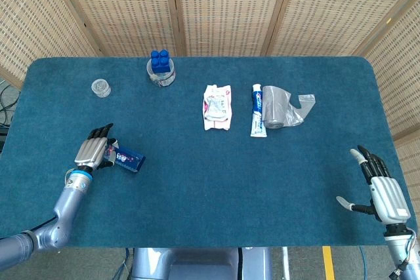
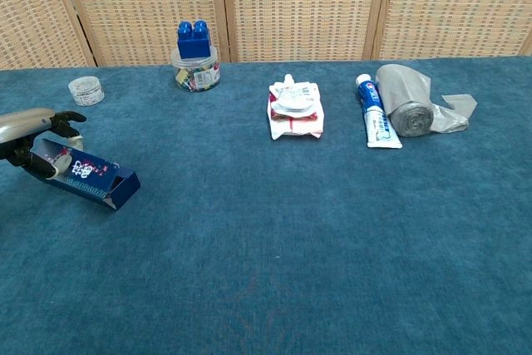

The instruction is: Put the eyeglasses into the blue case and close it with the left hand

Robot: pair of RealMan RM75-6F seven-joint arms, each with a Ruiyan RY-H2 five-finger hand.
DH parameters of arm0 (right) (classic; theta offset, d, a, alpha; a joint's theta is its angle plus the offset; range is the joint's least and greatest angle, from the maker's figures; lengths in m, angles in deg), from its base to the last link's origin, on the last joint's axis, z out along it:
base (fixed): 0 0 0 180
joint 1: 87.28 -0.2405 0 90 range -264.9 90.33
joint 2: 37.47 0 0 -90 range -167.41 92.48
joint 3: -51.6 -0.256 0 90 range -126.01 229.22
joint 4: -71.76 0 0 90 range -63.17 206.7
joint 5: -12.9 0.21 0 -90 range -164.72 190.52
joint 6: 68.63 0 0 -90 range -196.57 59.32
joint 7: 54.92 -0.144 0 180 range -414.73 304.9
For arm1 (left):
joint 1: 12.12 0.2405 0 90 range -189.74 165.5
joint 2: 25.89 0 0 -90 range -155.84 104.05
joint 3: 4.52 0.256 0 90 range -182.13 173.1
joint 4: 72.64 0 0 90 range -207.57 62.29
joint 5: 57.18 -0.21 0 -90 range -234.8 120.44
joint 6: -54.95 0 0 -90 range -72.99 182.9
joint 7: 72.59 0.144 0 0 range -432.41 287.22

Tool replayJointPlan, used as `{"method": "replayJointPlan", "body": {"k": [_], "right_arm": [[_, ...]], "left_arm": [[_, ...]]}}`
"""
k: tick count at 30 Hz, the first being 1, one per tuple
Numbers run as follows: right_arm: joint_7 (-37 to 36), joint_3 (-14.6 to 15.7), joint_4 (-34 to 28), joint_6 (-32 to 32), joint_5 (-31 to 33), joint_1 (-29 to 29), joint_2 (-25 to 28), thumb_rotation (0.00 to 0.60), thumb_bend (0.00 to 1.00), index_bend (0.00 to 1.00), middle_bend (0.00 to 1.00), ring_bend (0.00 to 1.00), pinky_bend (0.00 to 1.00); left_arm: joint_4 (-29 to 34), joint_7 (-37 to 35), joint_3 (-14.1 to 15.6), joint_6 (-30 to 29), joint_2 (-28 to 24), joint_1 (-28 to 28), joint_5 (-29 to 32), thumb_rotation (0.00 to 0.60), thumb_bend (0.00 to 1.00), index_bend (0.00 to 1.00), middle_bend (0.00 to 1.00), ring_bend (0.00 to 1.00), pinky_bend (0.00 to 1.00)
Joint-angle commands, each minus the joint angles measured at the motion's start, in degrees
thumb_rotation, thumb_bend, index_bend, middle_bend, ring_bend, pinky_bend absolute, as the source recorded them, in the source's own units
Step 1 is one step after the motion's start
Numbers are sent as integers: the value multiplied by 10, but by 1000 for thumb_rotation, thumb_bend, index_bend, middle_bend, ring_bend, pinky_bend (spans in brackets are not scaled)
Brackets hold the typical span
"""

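Head view: left hand (image 1: 94, 152) sits at the left part of the blue table (image 1: 197, 195), fingers wrapped over the near end of the blue case (image 1: 126, 159). Case lies on the cloth, long axis running right and slightly toward the robot from the hand. Chest view confirms: left hand (image 2: 33, 135) grips the left end of the case (image 2: 87, 175); case lies flat on the cloth. Eyeglasses not discernible; cannot tell from either view if they are inside the case.

Right hand (image 1: 384, 191) is at the front-right corner of the table in the head view, palm down, fingers spread, thumb out to the side, holding nothing. Well apart from all objects.

Other items, back row, left to right:
- small clear jar (image 1: 100, 87), far left.
- jar w/ blue block lid (image 1: 161, 69), near the back edge.
- white/red pouch (image 1: 218, 106), centre.
- toothpaste tube (image 1: 258, 109), just beside the pouch on the right.
- grey bag roll (image 1: 282, 108), touching the tube's right side.
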Motion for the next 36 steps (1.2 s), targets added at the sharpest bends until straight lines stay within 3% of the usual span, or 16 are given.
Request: {"method": "replayJointPlan", "body": {"k": [1,2,6,8,14,16,18,21,24,27,36], "right_arm": [[0,0,0,0,0,0,0,600,0,0,0,0,0],[0,0,0,0,0,0,0,600,0,0,0,0,0],[1,0,0,0,0,0,0,600,0,0,0,0,0],[2,0,-1,0,0,0,0,600,0,0,0,0,0],[1,0,-1,0,1,0,0,600,0,0,0,0,0],[0,0,-1,0,1,0,0,600,0,0,0,0,0],[0,0,-1,-1,1,0,0,600,0,0,0,0,0],[0,1,-2,-2,1,0,1,600,0,0,0,0,0],[0,1,-3,-3,2,0,2,600,0,0,0,0,0],[2,1,-5,-3,2,0,2,600,0,0,0,0,0],[0,1,-5,-4,3,0,2,600,0,0,0,0,0]], "left_arm": [[-3,-4,-1,1,0,-2,0,600,531,617,0,0,0],[-4,-5,-2,1,0,-3,0,600,527,551,0,0,0],[-6,-17,-5,2,-3,-5,-4,600,505,105,0,0,0],[-5,-26,-8,2,-7,-5,-8,600,489,12,0,0,0],[8,-57,-13,2,-31,-1,-25,600,424,0,0,0,0],[23,-68,-12,4,-52,2,-38,600,349,0,0,0,0],[43,-80,-5,17,-78,5,-53,600,186,0,0,0,0],[63,-79,10,37,-109,4,-72,600,16,0,0,0,0],[74,-61,33,67,-133,-4,-85,600,0,0,0,0,0],[62,-37,48,79,-124,-15,-86,600,0,0,0,0,0],[5,-21,47,75,-65,-34,-74,600,0,0,0,0,0]]}}
